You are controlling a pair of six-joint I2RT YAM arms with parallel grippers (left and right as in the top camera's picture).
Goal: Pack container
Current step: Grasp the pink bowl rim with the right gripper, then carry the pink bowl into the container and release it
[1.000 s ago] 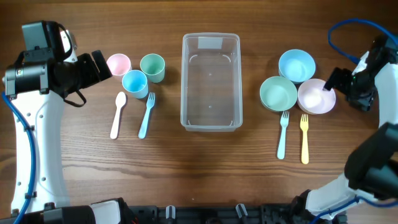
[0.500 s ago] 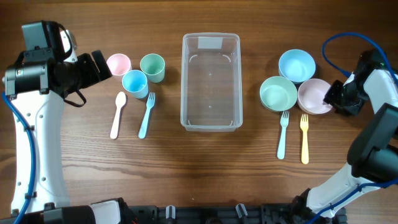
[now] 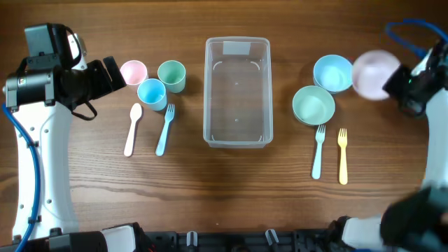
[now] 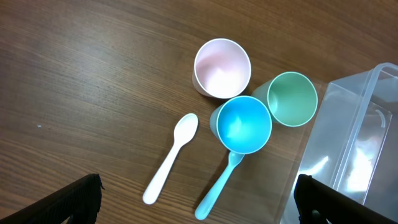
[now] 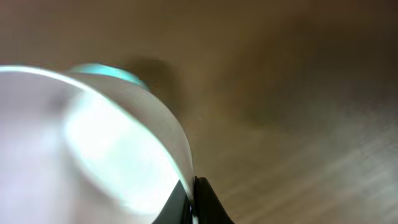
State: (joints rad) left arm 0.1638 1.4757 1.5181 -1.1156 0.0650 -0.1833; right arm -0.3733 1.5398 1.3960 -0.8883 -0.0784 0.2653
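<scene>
The clear plastic container (image 3: 236, 91) stands empty at the table's middle; its corner shows in the left wrist view (image 4: 357, 155). My right gripper (image 3: 399, 82) is shut on the rim of the pink bowl (image 3: 373, 73), held lifted at the far right beside the blue bowl (image 3: 333, 73). In the right wrist view the pink bowl (image 5: 87, 149) fills the left, its rim pinched at my right gripper (image 5: 193, 199). My left gripper (image 3: 112, 72) stands open just left of the pink cup (image 3: 133, 71); in its own view its fingers (image 4: 81, 199) straddle the white spoon (image 4: 171, 158) and blue fork (image 4: 221, 183).
Left of the container are the pink cup (image 4: 222, 67), blue cup (image 4: 244, 123), green cup (image 4: 292, 98), white spoon (image 3: 132, 129) and blue fork (image 3: 164, 128). Right of it are a green bowl (image 3: 313, 105), a blue fork (image 3: 318, 151) and a yellow fork (image 3: 342, 155).
My right gripper closed on the pink bowl's rim and lifted it up and away from its spot beside the green bowl. The left arm has not moved.
</scene>
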